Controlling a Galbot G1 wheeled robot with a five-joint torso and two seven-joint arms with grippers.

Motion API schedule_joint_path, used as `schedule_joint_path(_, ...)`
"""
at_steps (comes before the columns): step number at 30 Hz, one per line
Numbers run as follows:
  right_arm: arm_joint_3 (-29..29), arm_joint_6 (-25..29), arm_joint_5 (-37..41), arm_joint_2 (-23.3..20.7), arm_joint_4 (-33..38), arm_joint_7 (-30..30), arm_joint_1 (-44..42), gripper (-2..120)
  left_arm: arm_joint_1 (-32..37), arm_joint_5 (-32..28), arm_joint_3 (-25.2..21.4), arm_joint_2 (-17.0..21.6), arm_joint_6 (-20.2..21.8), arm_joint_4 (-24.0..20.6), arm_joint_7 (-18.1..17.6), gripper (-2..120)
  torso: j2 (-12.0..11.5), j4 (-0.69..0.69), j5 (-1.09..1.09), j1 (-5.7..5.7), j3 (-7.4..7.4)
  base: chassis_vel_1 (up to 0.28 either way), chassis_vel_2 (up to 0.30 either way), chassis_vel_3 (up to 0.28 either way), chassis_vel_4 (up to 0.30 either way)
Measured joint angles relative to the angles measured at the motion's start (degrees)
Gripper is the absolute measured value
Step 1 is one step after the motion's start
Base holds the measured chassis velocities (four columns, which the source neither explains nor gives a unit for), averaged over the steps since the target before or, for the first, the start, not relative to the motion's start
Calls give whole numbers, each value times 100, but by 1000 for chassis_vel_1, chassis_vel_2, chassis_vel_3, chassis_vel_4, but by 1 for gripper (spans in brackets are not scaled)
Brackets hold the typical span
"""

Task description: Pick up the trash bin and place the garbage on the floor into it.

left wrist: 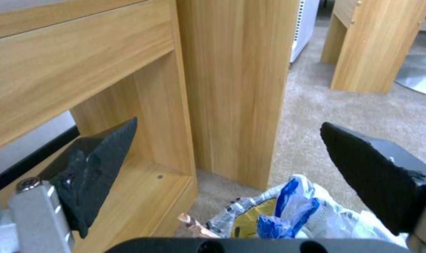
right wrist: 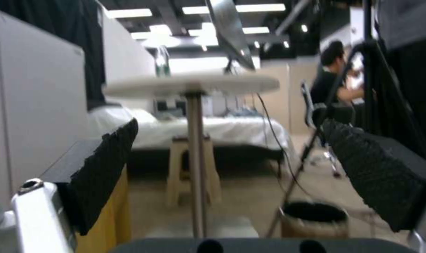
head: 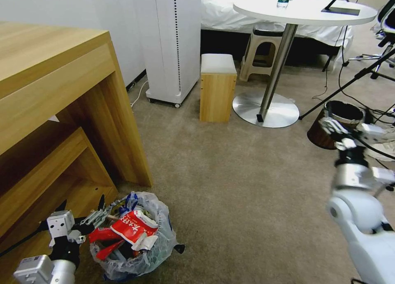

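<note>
The left tool (head: 81, 206) sits low at the robot's left, just beside the trash bin (head: 158, 251), with its two black fingers (left wrist: 98, 165) spread wide and nothing between them. In the left wrist view the fingers frame the leg of the wooden counter (left wrist: 236, 88) and its low shelf, and the bin's crinkled bag rim (left wrist: 316, 211) lies just below and between them, not gripped.

The trash bin stands on the beige floor (head: 247, 185) near the foot of the counter (head: 49, 66), at the lower left of the head view. Its clear bag bulges with garbage: a red wrapper (head: 133, 226) with white lettering lies on top, more red pieces sit beside it, and a blue and white piece (head: 131, 202) pokes up at the far rim. In the left wrist view a thin brownish stick (left wrist: 196, 226) juts out at the bin's edge beside a yellow patch.

The right tool (head: 335, 130) is raised at the robot's right, well apart from the trash bin, its fingers (right wrist: 381, 172) also wide apart and holding nothing. It hangs in front of a brown bin (head: 335, 123) with a pale rim that stands on the floor farther off. Beyond it are a round white table (head: 304, 8) on a steel post, a small wooden stool (head: 218, 86), a tall white appliance (head: 173, 41) and a bed (head: 222, 8).
</note>
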Motion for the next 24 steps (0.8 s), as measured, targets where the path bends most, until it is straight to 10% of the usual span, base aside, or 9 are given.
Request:
schedule_joint_path(14, -1809, -28, 585, 58, -484, -288, 165, 100, 137, 222, -54, -1, -67, -10, 7, 100, 0, 2, 1, 0, 1, 0, 0, 0, 0)
schedule_joint_path(24, -2335, 359, -389, 268, -1183, -700, 540, 100, 92, 400, -53, -106, 60, -23, -262, 100, 0, 2, -1, 0, 1, 0, 0, 0, 0)
